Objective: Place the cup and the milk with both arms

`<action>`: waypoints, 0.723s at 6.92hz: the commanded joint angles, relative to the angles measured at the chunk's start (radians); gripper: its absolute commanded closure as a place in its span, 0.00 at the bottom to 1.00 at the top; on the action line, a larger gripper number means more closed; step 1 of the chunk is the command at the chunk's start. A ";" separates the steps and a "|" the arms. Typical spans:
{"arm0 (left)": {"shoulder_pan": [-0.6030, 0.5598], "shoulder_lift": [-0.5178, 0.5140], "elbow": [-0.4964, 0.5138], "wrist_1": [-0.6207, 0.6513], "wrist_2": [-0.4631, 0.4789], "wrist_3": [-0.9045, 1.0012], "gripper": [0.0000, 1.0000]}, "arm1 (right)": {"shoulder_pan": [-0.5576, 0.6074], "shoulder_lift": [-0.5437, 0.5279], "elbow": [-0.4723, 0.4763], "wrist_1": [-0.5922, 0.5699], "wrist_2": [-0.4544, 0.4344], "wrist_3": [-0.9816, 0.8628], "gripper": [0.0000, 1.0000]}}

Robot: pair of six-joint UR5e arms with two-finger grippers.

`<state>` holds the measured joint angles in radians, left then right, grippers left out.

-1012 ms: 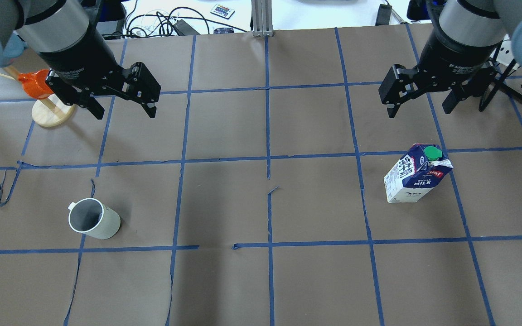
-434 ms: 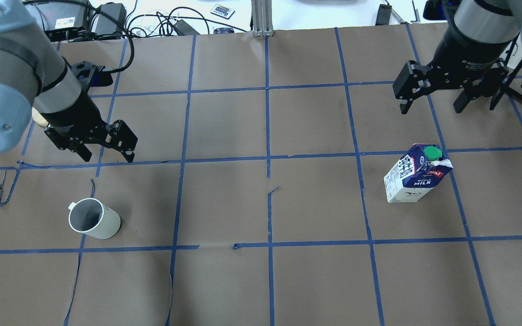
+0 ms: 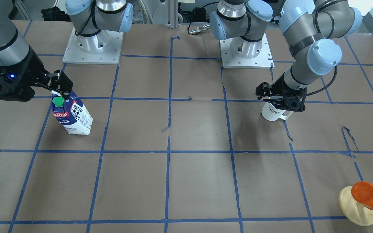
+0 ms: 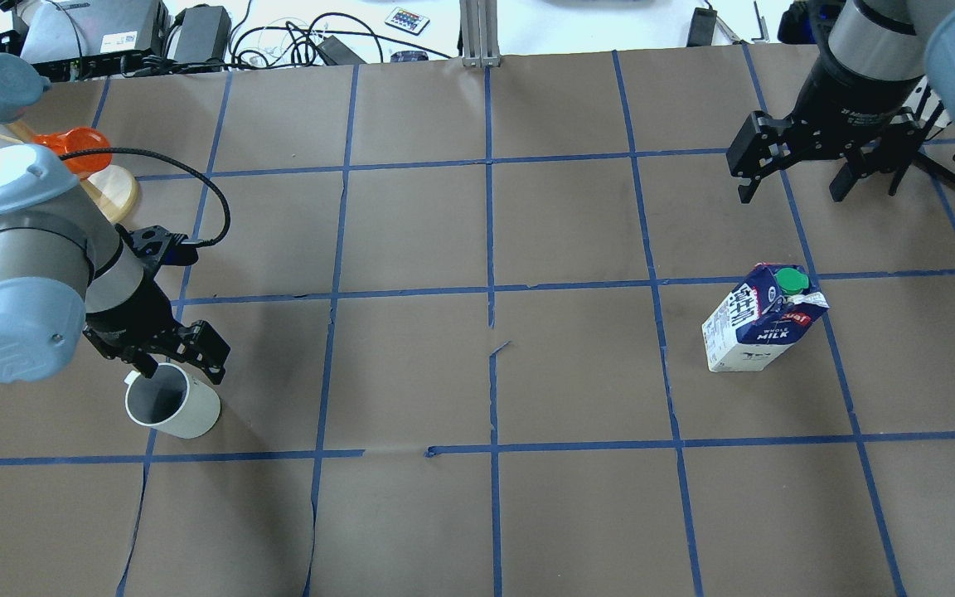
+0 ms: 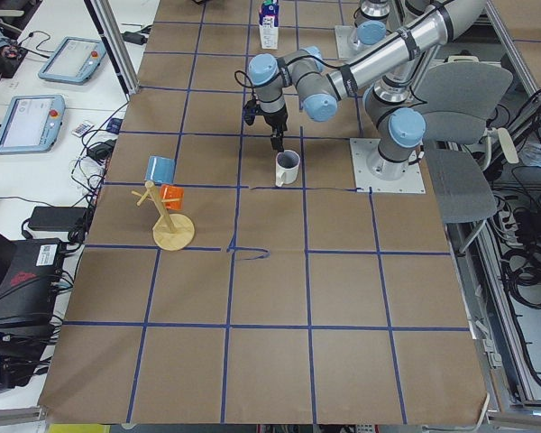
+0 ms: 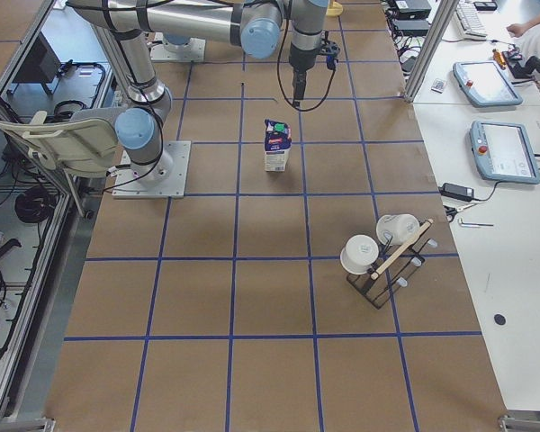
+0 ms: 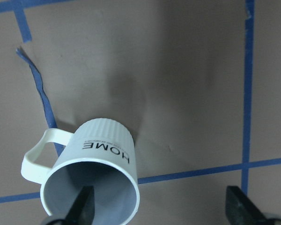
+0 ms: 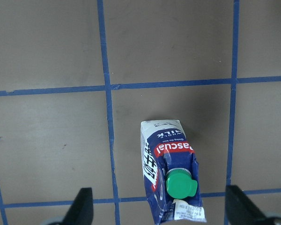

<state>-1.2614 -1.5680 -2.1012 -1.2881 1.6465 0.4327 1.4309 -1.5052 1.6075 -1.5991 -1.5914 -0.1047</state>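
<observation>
**Left pincer above the mug's rim, right one hanging wide past the milk**

Start from the milk. It's a small gable-top carton, dark blue over white card, with a round green cap on the slope and a red label band. It stands upright on the brown paper surface with its blue tape grid. My right pincer hangs above the carton and a little past it, on the side away from my base. Both black fingers are spread wide and grip nothing. From my right wrist the carton sits low between them, untouched.

Well apart from the milk, across on my left side, there's the cup. It's white ceramic and upright, with a finely ribbed wall, a smooth band near the rim reading "HOME", a grey inside and a thin loop handle. My left pincer is a little above its rim, spread open. One finger shows over the grey mouth, the other out past the wall over bare paper. That inner finger isn't below the rim yet.
</observation>
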 commanded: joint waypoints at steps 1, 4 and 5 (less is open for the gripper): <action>0.008 -0.023 -0.043 0.007 0.029 0.005 0.14 | -0.006 0.023 0.092 -0.080 -0.004 -0.026 0.00; 0.010 -0.047 -0.060 0.015 0.025 -0.011 1.00 | -0.047 0.023 0.169 -0.150 -0.010 -0.045 0.00; 0.010 -0.034 -0.057 0.064 0.024 -0.018 1.00 | -0.049 0.023 0.183 -0.144 -0.010 -0.047 0.00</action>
<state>-1.2521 -1.6100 -2.1598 -1.2620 1.6718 0.4211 1.3905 -1.4819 1.7740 -1.7454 -1.5999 -0.1447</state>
